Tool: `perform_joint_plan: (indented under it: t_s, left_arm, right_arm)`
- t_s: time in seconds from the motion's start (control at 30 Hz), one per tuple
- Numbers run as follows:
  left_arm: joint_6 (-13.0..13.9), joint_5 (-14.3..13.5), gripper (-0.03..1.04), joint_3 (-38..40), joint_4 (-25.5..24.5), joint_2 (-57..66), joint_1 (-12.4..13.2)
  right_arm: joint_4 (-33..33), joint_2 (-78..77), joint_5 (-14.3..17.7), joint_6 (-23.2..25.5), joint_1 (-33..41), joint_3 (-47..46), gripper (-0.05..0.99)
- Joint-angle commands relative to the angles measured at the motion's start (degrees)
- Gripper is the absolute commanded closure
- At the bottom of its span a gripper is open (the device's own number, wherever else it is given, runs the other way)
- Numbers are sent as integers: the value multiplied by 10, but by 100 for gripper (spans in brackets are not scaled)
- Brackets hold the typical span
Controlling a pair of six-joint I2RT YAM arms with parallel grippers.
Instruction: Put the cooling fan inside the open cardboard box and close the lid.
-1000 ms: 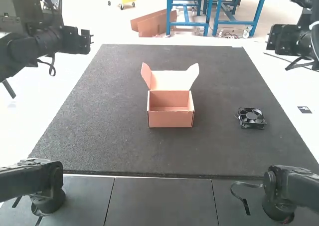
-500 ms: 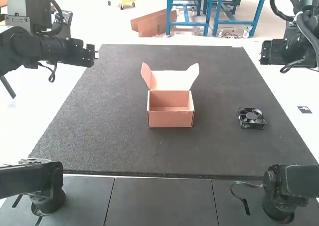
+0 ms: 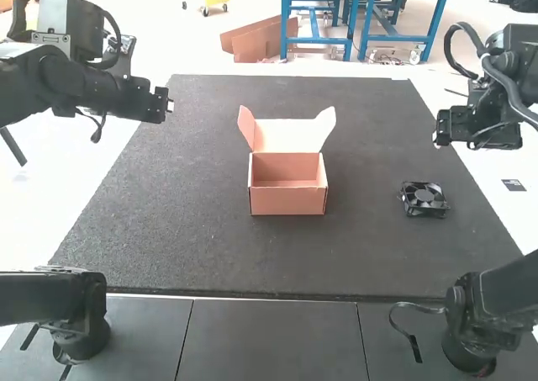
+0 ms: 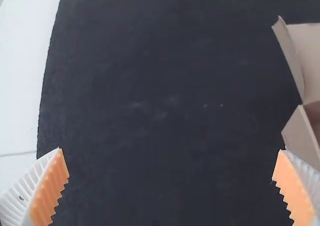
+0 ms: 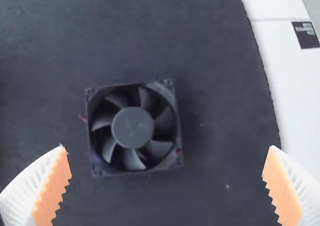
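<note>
Cardboard box (image 3: 287, 183) at centre of black mat (image 3: 168, 196), upright and open. Lid stands up along the box's 12 o'clock side, with a small flap raised at each lid corner.

Fan (image 3: 424, 199): black, lying flat on the mat at 3 o'clock from the box, well apart from it, blades facing up. A thin red wire shows at its edge in the right wrist view.

Left gripper (image 3: 160, 106): held in the air at 10 o'clock from the box, over the mat's edge. Fingers spread wide, orange pads (image 4: 47, 186) facing each other across bare mat. A corner of the box flap shows just beyond one finger.

Right gripper (image 3: 443, 129): in the air at 2 o'clock from the box, 12 o'clock from the fan. Fingers wide apart. The fan lies below, between them, not touched.

Black label (image 3: 514, 184) on the white table (image 3: 50, 196), 3 o'clock from the fan.
</note>
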Motion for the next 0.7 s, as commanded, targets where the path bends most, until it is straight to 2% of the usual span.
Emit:
perform_joint_plan:
  t_s: [0.0, 0.13, 0.3, 0.4, 0.67]
  left_arm:
    - [-9, 2, 4, 20, 8, -6, 4]
    - [-12, 1, 4, 18, 18, -2, 5]
    - [-42, 1, 4, 18, 23, 11, 6]
    - [-50, 1, 4, 18, 32, 16, 6]
    - [-53, 1, 4, 17, 48, 29, 6]
  right_arm:
    - [12, 3, -4, -39, -24, 5, 5]
    - [10, 27, -5, -66, -54, 8, 5]
    - [6, 70, -6, -79, -81, 8, 5]
    - [6, 95, -8, -84, -91, 7, 5]
    - [28, 168, -9, -82, -90, 8, 5]
